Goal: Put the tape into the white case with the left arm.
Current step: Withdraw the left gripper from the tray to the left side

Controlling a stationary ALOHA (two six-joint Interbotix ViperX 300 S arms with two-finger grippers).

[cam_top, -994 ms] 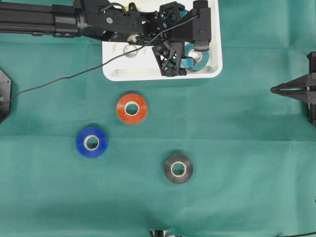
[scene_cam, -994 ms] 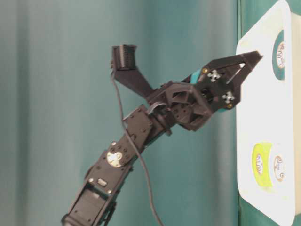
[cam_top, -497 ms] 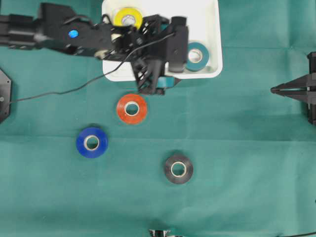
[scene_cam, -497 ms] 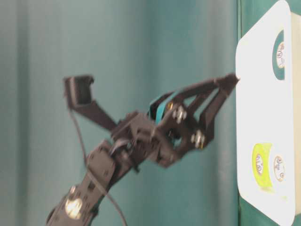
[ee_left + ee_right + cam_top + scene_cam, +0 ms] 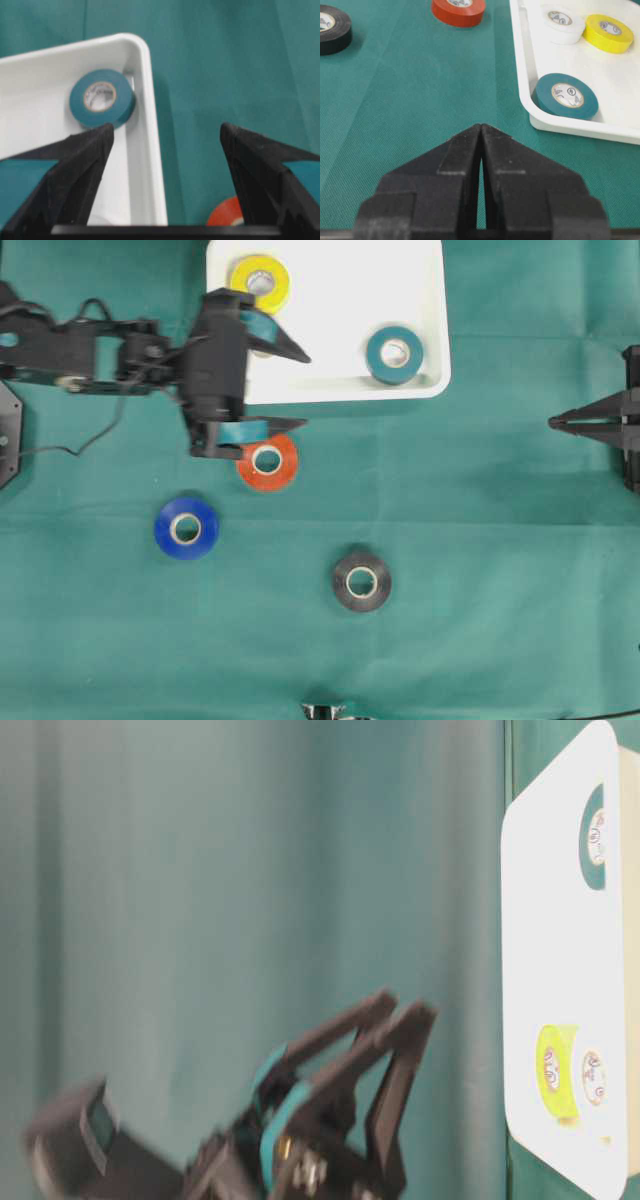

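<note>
With its jaws spread wide and empty, the left gripper (image 5: pixel 300 390) hung over the near rim of the smooth white case (image 5: pixel 330 390), rising and drawing back from it, with the glossy orange tape roll (image 5: pixel 267 461) lying flat on the green cloth-covered table (image 5: pixel 480 540), while the right gripper (image 5: pixel 553 422) sat pressed shut.

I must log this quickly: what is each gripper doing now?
Left gripper: open, holding nothing, above the white case edge.
Right gripper: closed, holding nothing.

White case (image 5: pixel 330 340) holds teal (image 5: pixel 394 353), yellow (image 5: pixel 260 280), white rolls; orange roll (image 5: pixel 267 461) outside
</note>
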